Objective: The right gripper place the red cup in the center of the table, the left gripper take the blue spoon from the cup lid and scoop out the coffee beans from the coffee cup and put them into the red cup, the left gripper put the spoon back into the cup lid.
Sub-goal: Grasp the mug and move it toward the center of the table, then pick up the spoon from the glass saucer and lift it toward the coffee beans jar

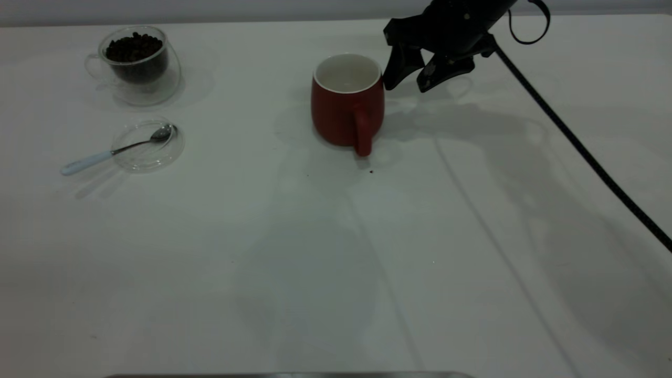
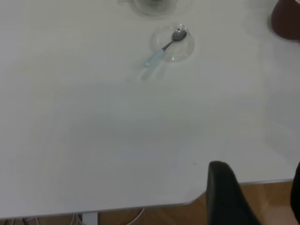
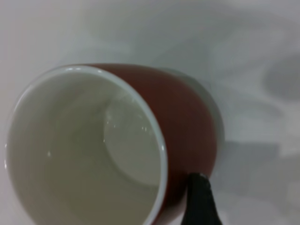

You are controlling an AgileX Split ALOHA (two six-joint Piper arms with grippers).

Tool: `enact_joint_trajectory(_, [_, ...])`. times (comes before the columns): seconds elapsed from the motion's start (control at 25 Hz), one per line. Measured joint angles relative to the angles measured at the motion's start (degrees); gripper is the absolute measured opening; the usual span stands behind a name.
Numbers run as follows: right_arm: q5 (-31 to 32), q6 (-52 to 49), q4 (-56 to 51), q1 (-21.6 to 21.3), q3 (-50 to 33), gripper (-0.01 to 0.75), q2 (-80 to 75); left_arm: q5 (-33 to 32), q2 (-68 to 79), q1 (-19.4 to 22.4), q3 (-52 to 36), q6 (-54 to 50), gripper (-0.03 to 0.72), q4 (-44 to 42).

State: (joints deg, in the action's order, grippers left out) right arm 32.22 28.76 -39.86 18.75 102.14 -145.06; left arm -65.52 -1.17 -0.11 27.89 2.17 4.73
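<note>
Near the middle of the bench (image 1: 336, 273) stands the red cup (image 1: 347, 105), upright and empty, with its handle facing the exterior camera. The right end effector (image 1: 410, 84) hangs just beside the cup's rim with its fingers spread and holding nothing, so the placing step looks finished. The blue spoon (image 1: 113, 151) lies untouched with its bowl in the cup lid (image 1: 149, 145), in front of the coffee cup (image 1: 137, 62) full of coffee beans (image 1: 134, 47). The left end effector (image 2: 258, 197) waits well apart, its fingers partly open; next it must reach the spoon's handle.
</note>
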Motion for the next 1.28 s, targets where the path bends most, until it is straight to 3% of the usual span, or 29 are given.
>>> enact_joint_trajectory(0.4, [6.0,4.4,0.1,1.9,0.0,0.573,0.1,0.0,0.0,0.0,0.0,0.0,0.4,0.0])
enact_joint_trajectory(0.64, [9.9,3.1,4.9,-0.2,0.0,0.573,6.7,0.0,0.0,0.0,0.0,0.0,0.4,0.0])
enact_joint_trajectory(0.96, [34.3,-6.3,17.4,-1.0,-0.2,0.573,27.9,0.0,0.0,0.0,0.0,0.0,0.4,0.0])
enact_joint_trajectory(1.12, [37.0,-7.7,18.0,-1.0,-6.4,0.573,41.5,0.0,0.0,0.0,0.0,0.0,0.4,0.0])
enact_joint_trajectory(1.28, [37.6,-7.8,19.0,-1.0,-19.5,0.573,57.7,0.0,0.0,0.0,0.0,0.0,0.4,0.0])
